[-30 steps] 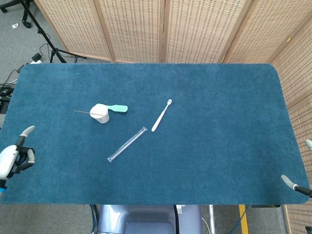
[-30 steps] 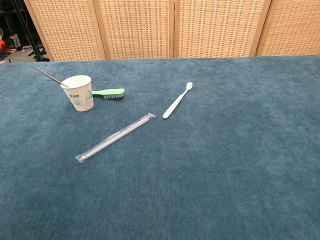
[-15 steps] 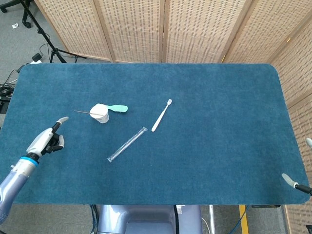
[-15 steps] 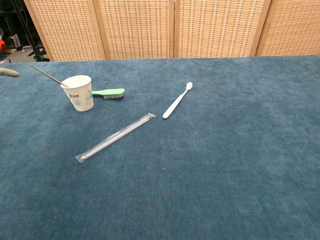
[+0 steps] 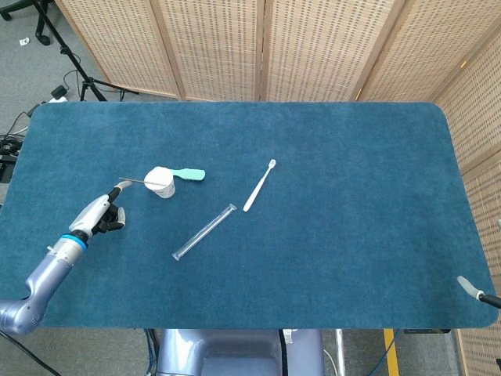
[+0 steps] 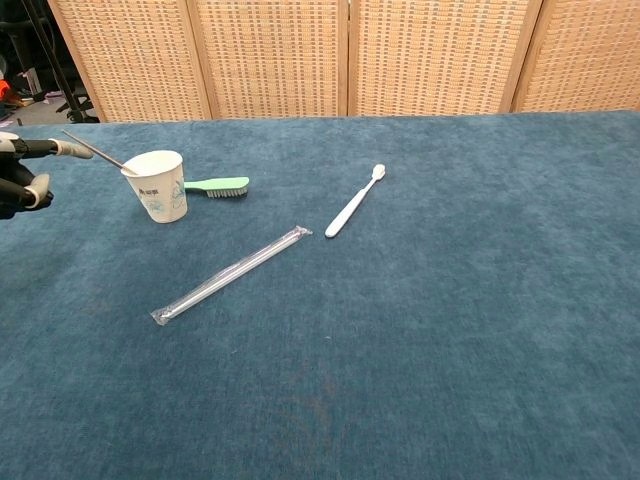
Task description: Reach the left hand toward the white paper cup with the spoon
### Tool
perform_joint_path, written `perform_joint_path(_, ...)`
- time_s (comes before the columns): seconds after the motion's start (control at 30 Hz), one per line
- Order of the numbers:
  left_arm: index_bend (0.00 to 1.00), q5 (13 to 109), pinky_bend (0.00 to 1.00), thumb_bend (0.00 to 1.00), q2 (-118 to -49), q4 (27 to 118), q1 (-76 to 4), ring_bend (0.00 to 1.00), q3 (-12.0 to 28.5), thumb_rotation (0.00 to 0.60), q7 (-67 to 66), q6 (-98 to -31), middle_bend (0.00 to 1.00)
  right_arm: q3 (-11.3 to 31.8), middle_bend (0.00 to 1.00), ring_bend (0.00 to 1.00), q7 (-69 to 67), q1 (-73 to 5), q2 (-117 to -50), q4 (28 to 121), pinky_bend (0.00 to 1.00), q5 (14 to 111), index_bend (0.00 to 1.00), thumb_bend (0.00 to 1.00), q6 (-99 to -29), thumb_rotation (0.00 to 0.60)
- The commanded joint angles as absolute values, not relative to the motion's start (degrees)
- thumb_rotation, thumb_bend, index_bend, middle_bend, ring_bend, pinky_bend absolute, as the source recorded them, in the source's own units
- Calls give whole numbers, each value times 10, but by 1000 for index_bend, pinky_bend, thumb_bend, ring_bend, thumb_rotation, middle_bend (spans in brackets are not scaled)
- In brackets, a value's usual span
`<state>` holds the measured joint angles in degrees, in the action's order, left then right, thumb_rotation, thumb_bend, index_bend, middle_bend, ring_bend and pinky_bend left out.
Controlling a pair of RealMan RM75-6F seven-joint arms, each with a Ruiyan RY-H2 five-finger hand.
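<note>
The white paper cup (image 5: 160,182) stands upright on the left part of the blue table, and a thin metal spoon (image 5: 131,180) leans out of it toward the left. In the chest view the cup (image 6: 160,185) is at upper left with the spoon handle (image 6: 95,150) slanting up and left. My left hand (image 5: 102,211) hovers just left of the cup and holds nothing. One finger (image 6: 72,150) stretches out close to the spoon handle's tip; the others are curled. Only a fingertip of my right hand (image 5: 467,287) shows at the table's front right corner.
A green brush (image 5: 188,174) lies just to the right of the cup. A clear tube (image 5: 203,232) and a white toothbrush (image 5: 259,186) lie toward the middle of the blue table (image 5: 352,235). Woven screens (image 5: 266,47) stand behind, and a tripod stand (image 5: 63,47) at back left.
My left hand has moved from the table's front left edge up and to the right, ending beside the cup near the spoon handle. The cup and the spoon have stayed put; the right hand has shifted slightly to the right.
</note>
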<state>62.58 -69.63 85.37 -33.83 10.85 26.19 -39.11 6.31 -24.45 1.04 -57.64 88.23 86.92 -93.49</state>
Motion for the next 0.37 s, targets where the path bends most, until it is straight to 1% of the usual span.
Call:
perform_joint_path(0.03,0,617,1000,1000,-696,859,-341,1000,109,600,251,-391,958,63,0,0,-245,11,-576,882,0,869,0,0,-935,600)
perform_joint_path(0.37,0,604,1000,1000,-694,870,-341,1000,111,600,234,-395,958,63,0,0,-249,12,-575,881,0,870,0,0,-938,600)
